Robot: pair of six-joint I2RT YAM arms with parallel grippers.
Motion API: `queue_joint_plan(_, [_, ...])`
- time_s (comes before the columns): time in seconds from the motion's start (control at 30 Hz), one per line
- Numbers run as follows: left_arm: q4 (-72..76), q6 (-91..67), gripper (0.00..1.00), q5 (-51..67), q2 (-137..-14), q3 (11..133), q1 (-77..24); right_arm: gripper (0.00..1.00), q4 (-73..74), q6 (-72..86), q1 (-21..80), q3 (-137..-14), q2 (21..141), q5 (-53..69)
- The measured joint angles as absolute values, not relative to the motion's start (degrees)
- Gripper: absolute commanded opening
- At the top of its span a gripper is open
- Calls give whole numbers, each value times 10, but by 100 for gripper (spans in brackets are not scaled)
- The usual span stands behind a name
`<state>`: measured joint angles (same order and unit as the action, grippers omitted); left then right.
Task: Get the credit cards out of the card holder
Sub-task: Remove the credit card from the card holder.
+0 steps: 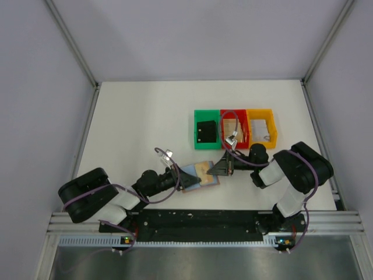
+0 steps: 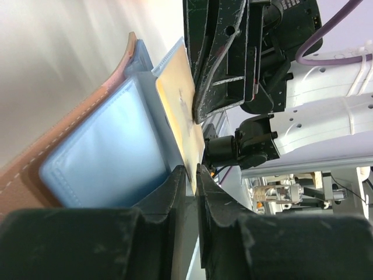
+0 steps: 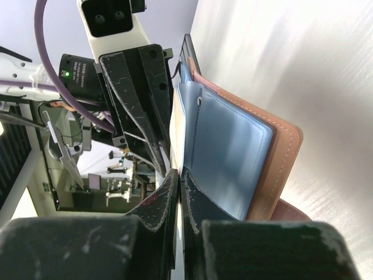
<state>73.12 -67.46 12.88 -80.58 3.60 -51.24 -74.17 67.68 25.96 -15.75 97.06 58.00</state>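
The card holder [image 1: 195, 182] is held open between both grippers at the table's near middle. Its blue-grey inner face [image 2: 105, 157] and brown leather outside [image 3: 280, 157] show in the wrist views. A pale yellowish credit card [image 1: 204, 169] sticks out of a pocket [image 2: 178, 99]. My left gripper [image 1: 185, 175] is shut on the holder's pocket edge [image 2: 192, 170]. My right gripper [image 1: 217, 168] is shut on the card's thin edge [image 3: 180, 174], opposite the left one. A black credit card [image 1: 206, 131] lies in the green bin.
A green bin [image 1: 205, 112], a red bin [image 1: 234, 112] and a yellow bin [image 1: 259, 112] stand in a row just behind the grippers. The red and yellow bins hold small items. Metal frame posts rise at the table's back corners.
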Motion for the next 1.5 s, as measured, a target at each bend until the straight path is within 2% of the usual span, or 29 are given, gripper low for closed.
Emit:
queue_joint_plan(0.13, [728,-673,0,133,-806,36,-512,0,-742,678,260,-157,971,584])
queue_joint_plan(0.83, [717,-660,0,109,-759,33,-512,0,-753,681,228,-154,988,600])
queue_joint_plan(1.0, [700,-665,0,81,-700,32,-512,0,-752,680,220,-147,992,597])
queue_joint_plan(1.23, [436,-663,0,15,-545,35,-512,1,-729,641,220,-146,993,583])
queue_joint_plan(1.37, [317,-658,0,-19,-511,35,-512,11,-669,602,220,-148,992,564])
queue_joint_plan(1.5, [276,-648,0,-26,-505,35,-512,19,-577,556,220,-152,977,539])
